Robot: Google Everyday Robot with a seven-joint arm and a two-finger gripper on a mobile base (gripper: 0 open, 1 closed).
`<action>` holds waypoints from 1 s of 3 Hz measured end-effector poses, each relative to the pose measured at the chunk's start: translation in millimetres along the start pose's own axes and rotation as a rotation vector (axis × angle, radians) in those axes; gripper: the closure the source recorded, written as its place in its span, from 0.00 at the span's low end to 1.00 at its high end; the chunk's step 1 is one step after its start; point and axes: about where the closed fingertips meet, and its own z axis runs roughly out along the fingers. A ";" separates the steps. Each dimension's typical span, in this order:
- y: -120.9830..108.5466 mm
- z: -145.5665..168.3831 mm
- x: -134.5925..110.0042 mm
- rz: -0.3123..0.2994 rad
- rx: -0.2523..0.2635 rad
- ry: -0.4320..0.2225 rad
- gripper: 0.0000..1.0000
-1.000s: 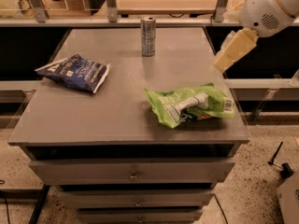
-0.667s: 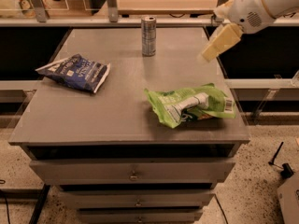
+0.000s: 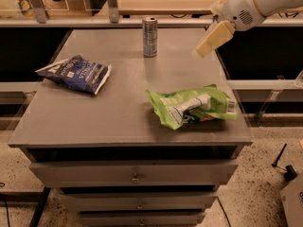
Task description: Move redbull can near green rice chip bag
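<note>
— The redbull can (image 3: pixel 150 37)?
— Slim, silver-grey, bluish panels, upright at twelve o'clock on the table (image 3: pixel 118 119).
— The gripper (image 3: pixel 200 51)?
— Hovering at the can's three o'clock, whether open or closed I can't tell.

Arm (image 3: pixel 265 1) behind tool (image 3: pixel 203 45) (upper right) off-frame

Cream-yellow gripper (image 3: pixel 208 42) at upper right, rounded white arm (image 3: pixel 258 1); small perforated grille

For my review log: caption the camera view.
Gripper hovers beside, not touching, upright redbull can; green rice chip bag lies nearer front.
</note>
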 end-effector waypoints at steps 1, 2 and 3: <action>-10.8 15.1 -1.9 0.040 0.004 -0.068 0.00; -40.0 43.6 -13.4 0.152 0.010 -0.233 0.00; -73.8 73.8 -30.4 0.249 0.018 -0.380 0.00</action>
